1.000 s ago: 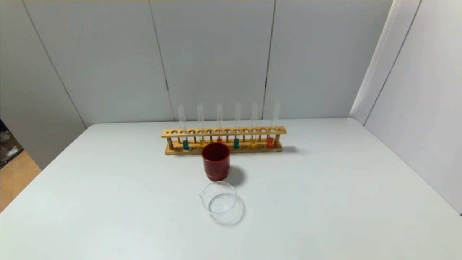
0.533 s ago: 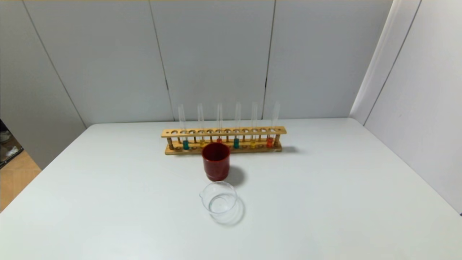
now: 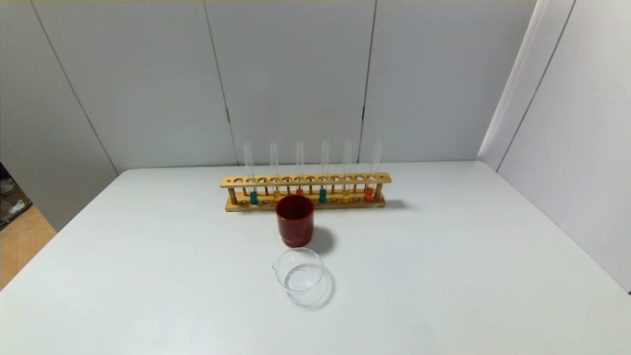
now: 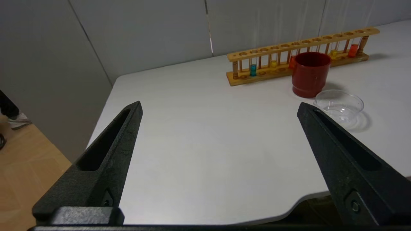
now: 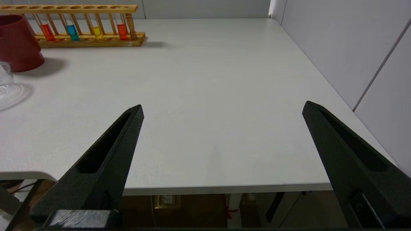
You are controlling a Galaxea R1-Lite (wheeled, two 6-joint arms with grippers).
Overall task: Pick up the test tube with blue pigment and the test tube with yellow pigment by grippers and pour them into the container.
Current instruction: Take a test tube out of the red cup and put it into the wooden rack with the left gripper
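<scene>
A wooden rack (image 3: 305,181) at the back of the table holds several upright test tubes. Two hold blue liquid (image 3: 254,197) (image 3: 323,195) and two hold yellow liquid (image 3: 276,195) (image 3: 346,196). The clear glass beaker (image 3: 299,276) stands empty in front of the red cup. My left gripper (image 4: 219,106) is open and empty over the table's front left part. My right gripper (image 5: 223,106) is open and empty over the front right edge. Neither gripper shows in the head view. The right wrist view shows a blue tube (image 5: 72,32) and a yellow tube (image 5: 97,32).
A dark-red cup (image 3: 295,220) stands between rack and beaker, hiding part of the rack. A red tube (image 3: 299,191) and an orange tube (image 3: 368,193) also stand in the rack. Grey wall panels close the back and right; the white table (image 3: 443,276) spreads wide.
</scene>
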